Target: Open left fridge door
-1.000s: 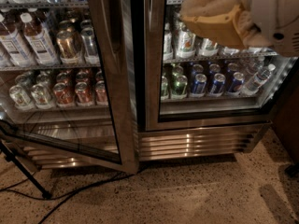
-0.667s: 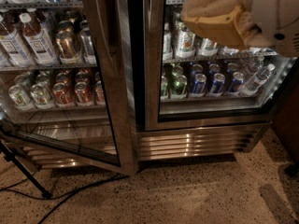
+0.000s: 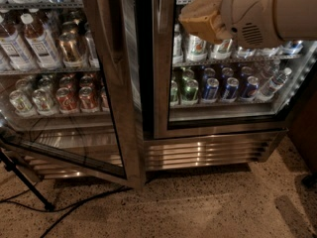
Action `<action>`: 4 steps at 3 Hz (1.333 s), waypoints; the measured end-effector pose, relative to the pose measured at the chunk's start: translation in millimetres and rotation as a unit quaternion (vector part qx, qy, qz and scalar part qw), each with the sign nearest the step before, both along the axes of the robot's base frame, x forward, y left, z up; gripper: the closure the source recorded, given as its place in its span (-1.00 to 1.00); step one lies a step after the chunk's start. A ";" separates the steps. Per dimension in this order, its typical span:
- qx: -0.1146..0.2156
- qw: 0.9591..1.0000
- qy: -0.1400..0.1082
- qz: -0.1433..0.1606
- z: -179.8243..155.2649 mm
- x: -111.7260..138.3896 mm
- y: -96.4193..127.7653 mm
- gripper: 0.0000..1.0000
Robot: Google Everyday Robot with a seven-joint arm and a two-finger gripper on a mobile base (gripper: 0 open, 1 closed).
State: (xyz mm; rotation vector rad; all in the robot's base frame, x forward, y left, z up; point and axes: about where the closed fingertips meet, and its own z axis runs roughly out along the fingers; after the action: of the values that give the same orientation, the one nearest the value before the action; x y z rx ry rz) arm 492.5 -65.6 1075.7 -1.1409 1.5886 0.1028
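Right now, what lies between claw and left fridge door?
Camera view: claw, upper right; right door's frame and a dark gap separate it from the left fridge door.

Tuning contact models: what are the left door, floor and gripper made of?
Left door: clear glass pane, drinks show through; frame looks brushed stainless, streaky highlights. Floor: speckled, likely terrazzo. Gripper, top right before the right door: tan, matte cover, material unclear.

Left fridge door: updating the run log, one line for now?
left fridge door: swung open | gripper: upper right, away from door
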 end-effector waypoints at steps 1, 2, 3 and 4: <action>0.006 1.000 0.019 -0.003 -29.0 60.4 7.3 1.00; 0.002 1.000 0.016 0.006 -27.7 57.9 16.4 1.00; 0.051 0.998 0.005 0.031 -11.1 55.1 33.8 1.00; 0.120 0.987 0.007 0.104 13.1 34.7 82.6 1.00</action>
State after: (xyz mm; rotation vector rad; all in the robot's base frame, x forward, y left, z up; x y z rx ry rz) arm 527.3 17.0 1088.8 -1.1146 1.4207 0.4293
